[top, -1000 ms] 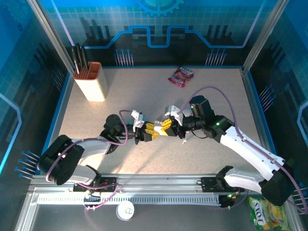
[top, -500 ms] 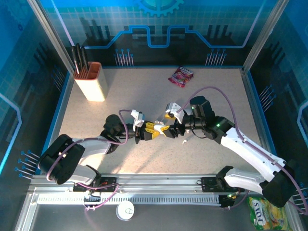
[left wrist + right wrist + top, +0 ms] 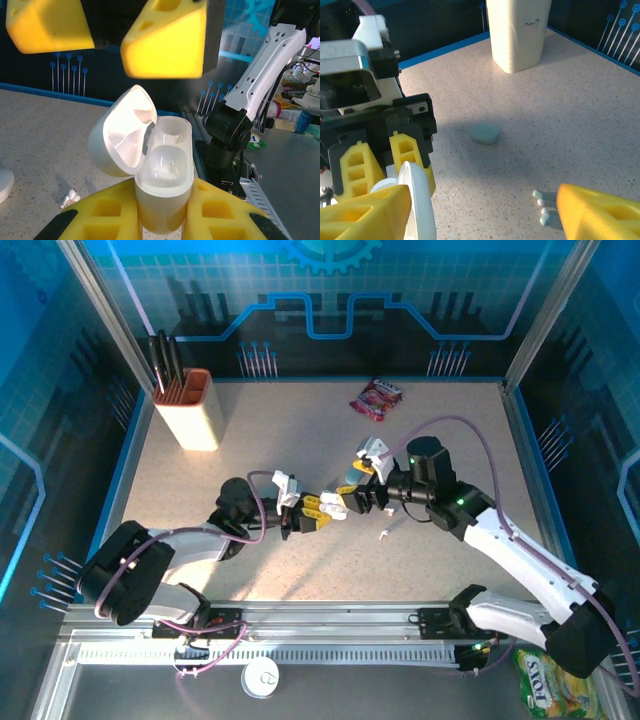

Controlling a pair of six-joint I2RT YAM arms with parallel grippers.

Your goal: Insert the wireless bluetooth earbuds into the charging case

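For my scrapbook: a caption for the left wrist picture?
Left gripper clamps the open white case beneath the open right gripper.

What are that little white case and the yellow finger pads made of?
The white case looks like glossy moulded plastic: smooth, with bright highlights inside its open lid. The yellow pads holding it look matte, with blocky hollows, perhaps printed plastic or firm foam; hard to tell.
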